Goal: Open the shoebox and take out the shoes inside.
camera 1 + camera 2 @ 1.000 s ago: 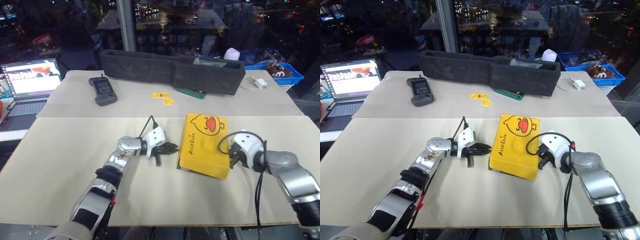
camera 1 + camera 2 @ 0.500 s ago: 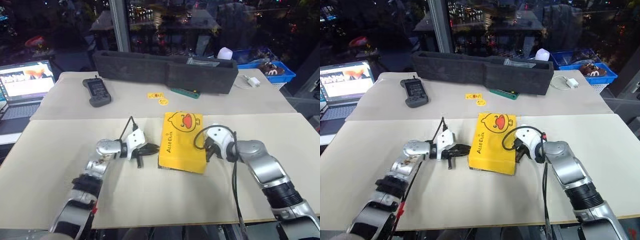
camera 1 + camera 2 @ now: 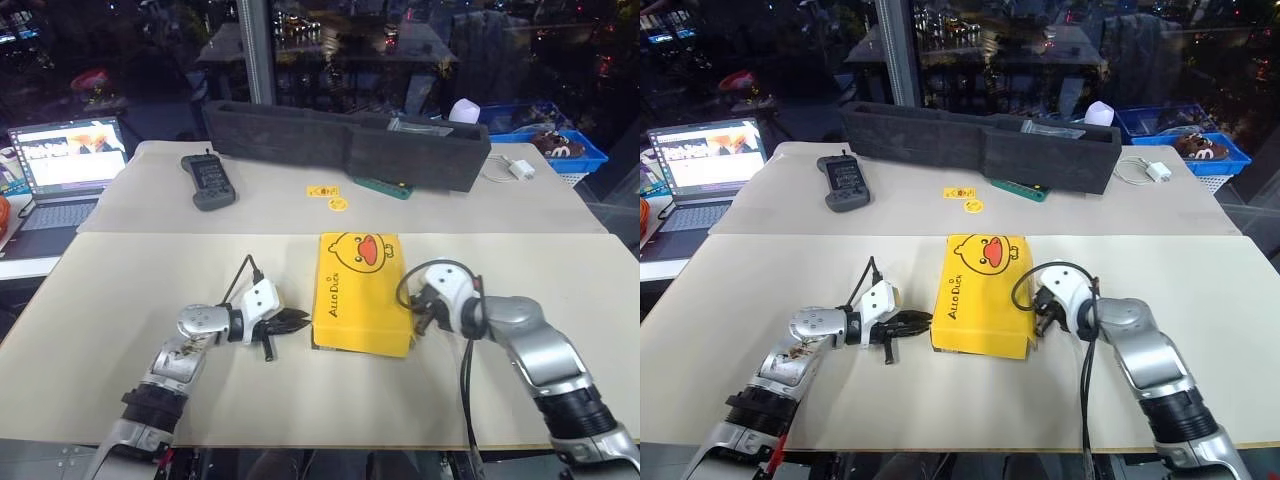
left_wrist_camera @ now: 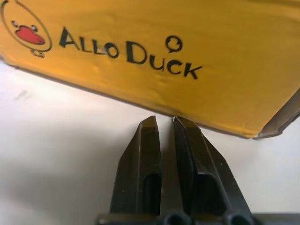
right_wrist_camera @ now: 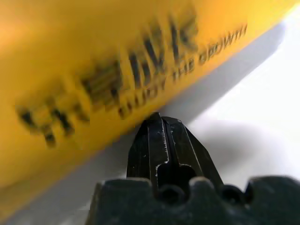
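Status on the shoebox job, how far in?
Nothing done yet: the shoebox lies flat with its yellow lid closed. In hand: both tools are shut, the left tool just off one long side, the right tool at the opposite side. Left: lift the lid and take out the shoes.

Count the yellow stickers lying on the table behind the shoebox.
2. One rectangular sticker and one round sticker just right of it, both between the shoebox and the black foam tray. Others may be hidden.
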You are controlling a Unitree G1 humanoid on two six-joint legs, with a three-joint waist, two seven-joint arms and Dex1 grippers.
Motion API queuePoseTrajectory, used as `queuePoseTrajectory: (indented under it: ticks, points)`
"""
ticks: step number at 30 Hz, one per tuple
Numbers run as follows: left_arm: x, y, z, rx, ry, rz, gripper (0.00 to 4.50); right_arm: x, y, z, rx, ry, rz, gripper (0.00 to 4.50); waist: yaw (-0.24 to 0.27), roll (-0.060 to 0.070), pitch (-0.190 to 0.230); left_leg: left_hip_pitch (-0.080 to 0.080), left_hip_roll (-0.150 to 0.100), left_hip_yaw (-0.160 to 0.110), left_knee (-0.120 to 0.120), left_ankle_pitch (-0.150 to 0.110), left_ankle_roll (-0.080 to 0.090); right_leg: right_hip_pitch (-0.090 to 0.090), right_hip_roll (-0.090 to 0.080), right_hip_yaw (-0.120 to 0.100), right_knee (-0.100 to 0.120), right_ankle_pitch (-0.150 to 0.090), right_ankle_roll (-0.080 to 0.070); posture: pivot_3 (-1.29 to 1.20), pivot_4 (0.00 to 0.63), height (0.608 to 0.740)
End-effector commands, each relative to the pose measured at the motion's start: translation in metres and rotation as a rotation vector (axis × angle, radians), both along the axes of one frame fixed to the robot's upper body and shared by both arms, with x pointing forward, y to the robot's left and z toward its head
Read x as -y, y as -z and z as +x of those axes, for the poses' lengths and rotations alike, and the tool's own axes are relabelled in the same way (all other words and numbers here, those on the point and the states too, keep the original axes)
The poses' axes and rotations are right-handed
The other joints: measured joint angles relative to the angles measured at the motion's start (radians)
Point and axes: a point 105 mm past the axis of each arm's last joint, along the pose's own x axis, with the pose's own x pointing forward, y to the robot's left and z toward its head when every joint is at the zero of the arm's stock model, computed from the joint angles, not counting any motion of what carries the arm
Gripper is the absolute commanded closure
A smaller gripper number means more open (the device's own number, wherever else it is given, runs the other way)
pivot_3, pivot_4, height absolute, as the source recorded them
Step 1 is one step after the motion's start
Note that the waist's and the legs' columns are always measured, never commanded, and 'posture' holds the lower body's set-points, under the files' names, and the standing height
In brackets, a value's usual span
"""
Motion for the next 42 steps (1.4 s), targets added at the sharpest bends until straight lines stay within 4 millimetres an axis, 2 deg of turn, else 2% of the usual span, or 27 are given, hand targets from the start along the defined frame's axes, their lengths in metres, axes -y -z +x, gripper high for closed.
queuePoseTrajectory:
  ticks: [1, 5, 8, 13, 17, 20, 23, 26, 28, 30, 33, 35, 42]
  points:
    - [-0.028, -0.022, 0.005, 0.042, -0.112, -0.041, 3.90, 0.034, -0.016, -0.006, 0.039, 0.097, -0.027, 4.50, -0.001, 0.000, 0.000, 0.000, 0.000, 0.000, -0.001, 0.000, 0.000, 0.000, 0.000, 0.000, 0.000, 0.000, 0.000, 0.00, 0.150, 0.735]
    - [-0.051, -0.045, -0.005, 0.013, -0.194, -0.138, 3.90, 0.051, -0.022, -0.013, 0.033, 0.152, 0.002, 4.50, -0.007, 0.000, 0.000, 0.000, 0.001, 0.001, -0.003, 0.000, 0.000, -0.002, 0.000, 0.002, 0.000, 0.000, 0.000, 0.00, 0.150, 0.735]
    - [-0.061, -0.064, -0.027, -0.013, -0.191, -0.237, 3.90, 0.047, -0.031, -0.016, 0.042, 0.136, 0.116, 4.50, -0.014, 0.000, 0.000, -0.001, 0.002, 0.003, -0.003, 0.000, 0.000, -0.002, 0.001, 0.005, 0.001, 0.000, 0.000, 0.00, 0.150, 0.735]
    - [-0.075, -0.075, -0.054, -0.081, -0.217, -0.301, 3.90, 0.035, -0.039, -0.021, 0.051, 0.045, 0.224, 4.50, -0.010, 0.001, 0.001, 0.000, 0.003, 0.006, -0.004, 0.000, 0.000, -0.002, 0.000, 0.007, 0.001, -0.004, -0.007, 0.00, 0.150, 0.735]
    - [-0.072, -0.070, -0.082, -0.095, -0.163, -0.240, 3.90, 0.047, -0.033, -0.017, 0.072, 0.068, 0.166, 4.50, -0.007, 0.001, 0.001, 0.001, 0.004, 0.009, -0.003, 0.000, 0.000, -0.003, -0.002, 0.009, 0.000, -0.003, -0.007, 0.00, 0.150, 0.735]
    - [-0.069, -0.066, -0.091, -0.067, -0.132, -0.206, 3.90, 0.049, -0.027, -0.016, 0.058, 0.059, 0.151, 4.50, -0.004, 0.002, 0.001, 0.000, 0.004, 0.017, -0.004, 0.000, 0.000, -0.002, -0.012, 0.009, 0.000, -0.003, -0.007, 0.00, 0.150, 0.735]
    - [-0.064, -0.063, -0.092, 0.003, -0.117, -0.176, 3.90, 0.044, -0.019, -0.016, 0.042, 0.013, 0.127, 4.50, -0.003, 0.002, 0.001, 0.000, 0.004, 0.020, -0.004, -0.001, 0.001, -0.001, -0.015, 0.010, 0.000, -0.003, -0.007, 0.00, 0.150, 0.735]
    - [-0.063, -0.063, -0.083, 0.026, -0.149, -0.187, 3.90, 0.022, -0.015, -0.022, 0.020, -0.129, 0.110, 4.50, -0.005, 0.002, 0.001, 0.000, 0.008, 0.027, -0.004, -0.001, 0.002, 0.001, -0.018, 0.009, 0.000, -0.004, -0.007, 0.00, 0.150, 0.735]
    - [-0.064, -0.061, -0.080, 0.026, -0.158, -0.186, 3.90, -0.002, -0.018, -0.030, 0.010, -0.264, 0.085, 4.50, -0.006, 0.002, 0.001, -0.001, 0.014, 0.033, -0.004, -0.001, 0.002, 0.002, -0.017, 0.009, 0.000, -0.004, -0.007, 0.00, 0.150, 0.735]
    - [-0.063, -0.060, -0.079, 0.026, -0.152, -0.177, 3.90, -0.031, -0.030, -0.036, 0.017, -0.391, 0.095, 4.50, -0.009, 0.002, 0.001, -0.002, 0.019, 0.039, -0.004, -0.001, 0.002, 0.002, -0.016, 0.008, 0.000, -0.004, -0.007, 0.00, 0.150, 0.735]
    - [-0.062, -0.059, -0.078, 0.027, -0.148, -0.175, 3.90, -0.058, -0.046, -0.035, 0.051, -0.499, 0.071, 4.50, -0.022, 0.002, 0.001, -0.002, 0.023, 0.041, -0.004, -0.001, 0.002, 0.000, -0.017, 0.006, 0.000, -0.003, -0.008, 0.00, 0.150, 0.735]
    - [-0.062, -0.058, -0.078, 0.021, -0.151, -0.174, 3.90, -0.066, -0.057, -0.032, 0.075, -0.525, 0.071, 4.50, -0.023, 0.002, 0.001, -0.002, 0.024, 0.041, -0.005, -0.002, 0.002, -0.001, -0.017, 0.005, -0.001, -0.003, -0.008, 0.00, 0.150, 0.735]
    - [-0.064, -0.053, -0.077, 0.018, -0.162, -0.162, 3.90, -0.075, -0.077, -0.025, 0.116, -0.540, 0.083, 4.50, -0.002, 0.002, 0.002, -0.002, 0.023, 0.041, -0.006, -0.002, 0.002, -0.006, -0.016, -0.001, -0.006, -0.001, -0.011, 0.00, 0.150, 0.735]
